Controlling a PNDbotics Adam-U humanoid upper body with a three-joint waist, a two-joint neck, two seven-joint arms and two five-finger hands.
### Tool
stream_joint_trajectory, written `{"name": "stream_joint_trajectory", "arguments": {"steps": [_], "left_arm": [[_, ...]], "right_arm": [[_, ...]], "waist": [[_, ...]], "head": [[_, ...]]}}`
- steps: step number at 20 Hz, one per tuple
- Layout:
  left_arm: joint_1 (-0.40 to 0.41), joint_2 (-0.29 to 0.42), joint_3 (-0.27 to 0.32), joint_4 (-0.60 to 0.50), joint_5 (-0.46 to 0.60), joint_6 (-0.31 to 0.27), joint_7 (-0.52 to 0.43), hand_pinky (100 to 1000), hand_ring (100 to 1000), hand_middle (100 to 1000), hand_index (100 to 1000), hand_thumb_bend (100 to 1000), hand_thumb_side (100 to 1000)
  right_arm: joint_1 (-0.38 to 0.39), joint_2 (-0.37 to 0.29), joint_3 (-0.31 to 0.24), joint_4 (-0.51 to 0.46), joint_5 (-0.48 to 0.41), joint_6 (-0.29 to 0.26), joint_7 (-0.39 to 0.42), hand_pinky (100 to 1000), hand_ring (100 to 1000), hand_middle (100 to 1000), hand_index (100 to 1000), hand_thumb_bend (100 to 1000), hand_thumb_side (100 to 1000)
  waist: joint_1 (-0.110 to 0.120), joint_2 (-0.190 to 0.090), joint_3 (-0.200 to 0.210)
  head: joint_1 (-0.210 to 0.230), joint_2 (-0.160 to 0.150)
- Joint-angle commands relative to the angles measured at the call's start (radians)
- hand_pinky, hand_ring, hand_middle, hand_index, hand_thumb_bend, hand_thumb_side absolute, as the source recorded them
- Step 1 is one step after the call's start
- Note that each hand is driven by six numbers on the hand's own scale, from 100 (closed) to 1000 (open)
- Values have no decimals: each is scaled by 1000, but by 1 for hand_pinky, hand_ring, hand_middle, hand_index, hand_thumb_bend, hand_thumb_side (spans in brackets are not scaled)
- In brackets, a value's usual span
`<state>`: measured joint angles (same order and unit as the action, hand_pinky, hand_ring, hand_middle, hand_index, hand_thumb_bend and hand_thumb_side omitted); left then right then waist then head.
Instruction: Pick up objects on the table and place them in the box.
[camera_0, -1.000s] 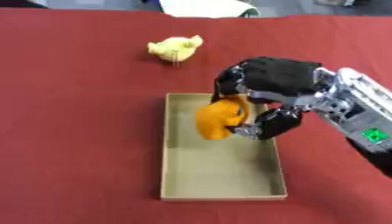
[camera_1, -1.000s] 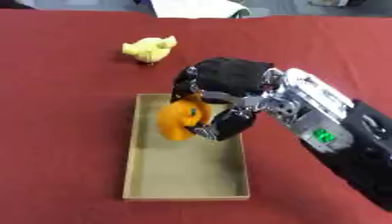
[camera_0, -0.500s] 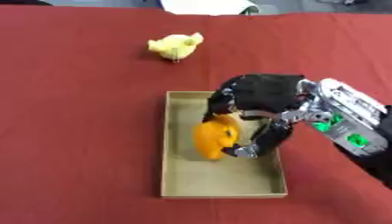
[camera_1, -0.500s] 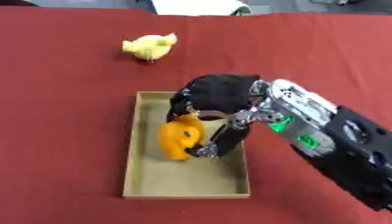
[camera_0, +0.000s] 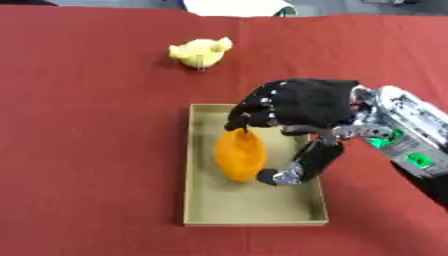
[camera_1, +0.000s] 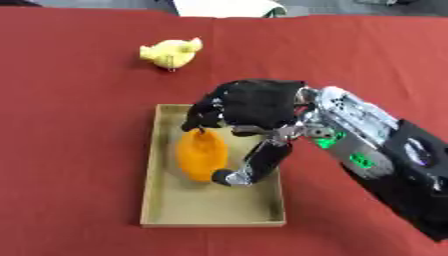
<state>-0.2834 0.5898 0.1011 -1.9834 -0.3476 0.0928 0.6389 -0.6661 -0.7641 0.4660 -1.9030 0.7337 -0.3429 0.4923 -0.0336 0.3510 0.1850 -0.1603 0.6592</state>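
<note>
A shallow tan cardboard box (camera_0: 194, 200) lies on the red table. My right hand (camera_0: 306, 107) reaches in from the right and hovers over the box's upper half. An orange oval object (camera_0: 240, 154) lies low inside the box, lengthwise. The curled fingers (camera_0: 246, 118) touch its upper end and the thumb (camera_0: 297, 165) reaches down to its lower right end, so the hand still spans it. A yellow duck-shaped toy (camera_0: 199, 52) sits on the table beyond the box, to the upper left. My left hand shows in neither view.
A white object (camera_0: 236, 7) lies at the far edge of the table. Red tablecloth (camera_0: 87, 150) stretches to the left of the box and around the yellow toy.
My right hand has moved down into the box with the orange object, which has gone from hanging above the box's top end to lying low in its middle.
</note>
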Motion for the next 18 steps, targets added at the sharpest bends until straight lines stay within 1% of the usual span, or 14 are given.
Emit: {"name": "stream_joint_trajectory", "arguments": {"steps": [1, 4, 6, 10, 12, 15, 18], "left_arm": [[-17, 32, 0, -17, 2, -2, -6, 727, 805, 519, 810, 408, 588], [-24, 37, -4, -17, 4, -2, -12, 727, 805, 520, 810, 408, 587], [-31, 42, -9, -17, 6, -1, -19, 727, 806, 520, 811, 408, 589], [-59, 61, -29, -17, -2, 7, -61, 734, 808, 525, 815, 411, 605], [-83, 76, -42, -17, -9, 17, -94, 739, 810, 529, 818, 420, 623], [-127, 106, -63, -17, -28, 47, -158, 749, 813, 537, 825, 438, 660], [-184, 147, -91, -17, -57, 95, -254, 763, 815, 549, 835, 457, 699]], "right_arm": [[-2, -43, -54, -64, -30, 34, -33, 814, 826, 819, 924, 283, 644], [-1, -54, -112, -93, -80, 71, -91, 813, 816, 806, 918, 247, 663], [-9, -62, -152, -96, -112, 77, -144, 813, 813, 799, 916, 218, 682], [-31, -84, -218, -97, -173, 84, -220, 813, 809, 791, 909, 171, 727], [-40, -95, -249, -97, -218, 99, -255, 807, 801, 781, 902, 140, 758], [-47, -108, -296, -97, -292, 137, -303, 799, 790, 768, 895, 107, 805], [-42, -113, -339, -97, -374, 176, -354, 791, 781, 756, 893, 100, 844]], "waist": [[6, -19, -2], [9, -20, -6], [10, -21, -10], [14, -24, -17], [16, -27, -20], [19, -29, -24], [21, -30, -27]], "head": [[8, 4], [16, 2], [20, 1], [25, 4], [27, 4], [33, 3], [43, 2]]}}
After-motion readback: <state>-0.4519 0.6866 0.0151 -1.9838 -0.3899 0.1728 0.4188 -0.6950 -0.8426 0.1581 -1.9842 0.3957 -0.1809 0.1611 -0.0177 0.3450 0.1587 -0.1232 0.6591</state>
